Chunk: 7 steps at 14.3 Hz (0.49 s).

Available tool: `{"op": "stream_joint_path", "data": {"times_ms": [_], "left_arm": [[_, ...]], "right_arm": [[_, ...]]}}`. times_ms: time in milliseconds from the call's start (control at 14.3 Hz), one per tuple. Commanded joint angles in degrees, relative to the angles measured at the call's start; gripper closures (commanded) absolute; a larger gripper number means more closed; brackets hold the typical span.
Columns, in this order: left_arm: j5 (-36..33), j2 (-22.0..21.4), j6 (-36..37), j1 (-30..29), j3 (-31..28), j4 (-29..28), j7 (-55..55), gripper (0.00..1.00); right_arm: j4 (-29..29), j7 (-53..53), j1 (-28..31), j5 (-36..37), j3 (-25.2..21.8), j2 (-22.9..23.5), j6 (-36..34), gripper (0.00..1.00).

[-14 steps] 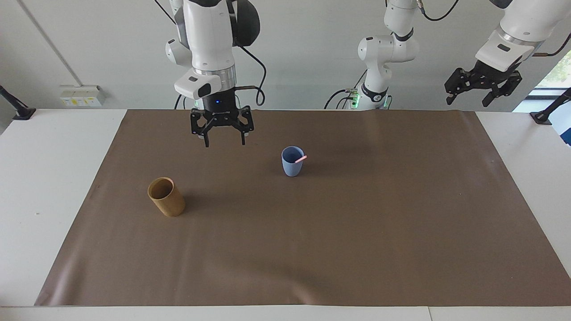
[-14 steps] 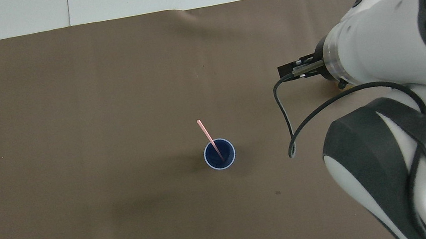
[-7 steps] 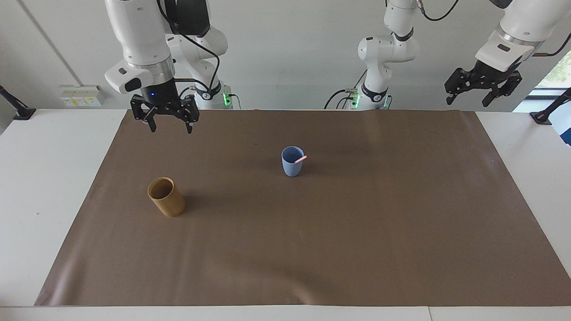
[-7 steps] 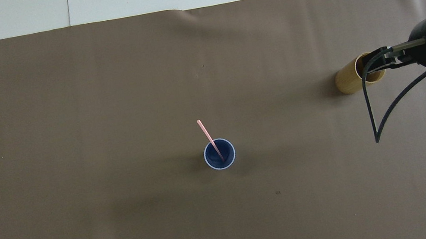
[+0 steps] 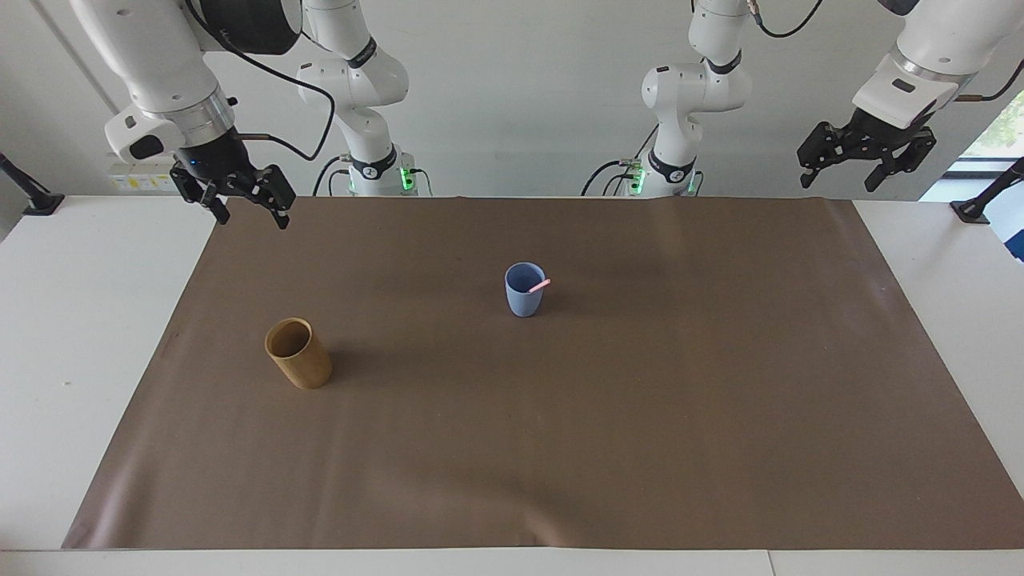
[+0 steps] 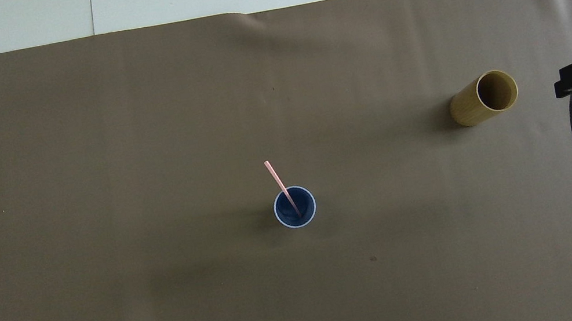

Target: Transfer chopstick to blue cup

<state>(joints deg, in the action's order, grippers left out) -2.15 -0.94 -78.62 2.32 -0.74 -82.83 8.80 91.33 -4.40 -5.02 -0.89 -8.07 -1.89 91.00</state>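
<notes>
A pink chopstick (image 5: 540, 286) leans in the blue cup (image 5: 524, 290), well apart from both raised arms; right gripper (image 5: 244, 208) and left gripper (image 5: 866, 158) hang with jaws apart, holding nothing.

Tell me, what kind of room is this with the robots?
Probably a robot lab. Two white robot arms stand at a white table covered with a brown mat, cables trail from them, and only a blue cup and a brown cup are set out.
</notes>
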Motion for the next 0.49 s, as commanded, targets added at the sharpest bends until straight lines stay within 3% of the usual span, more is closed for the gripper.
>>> {"op": "stream_joint_path", "data": {"times_ms": [0, 421], "left_arm": [[-0.48, -0.65, 0.84, -0.65, 0.66, -0.23, 0.78, 0.0], [0.65, -0.73, 1.02, -1.44, 0.39, -0.32, 0.87, 0.0]], "right_arm": [[1.92, 1.24, 0.27, -0.79, 0.6, -2.77, -1.78, 0.0], [1.31, 1.42, 0.54, -1.05, 0.77, -2.86, -3.63, 0.0]]}}
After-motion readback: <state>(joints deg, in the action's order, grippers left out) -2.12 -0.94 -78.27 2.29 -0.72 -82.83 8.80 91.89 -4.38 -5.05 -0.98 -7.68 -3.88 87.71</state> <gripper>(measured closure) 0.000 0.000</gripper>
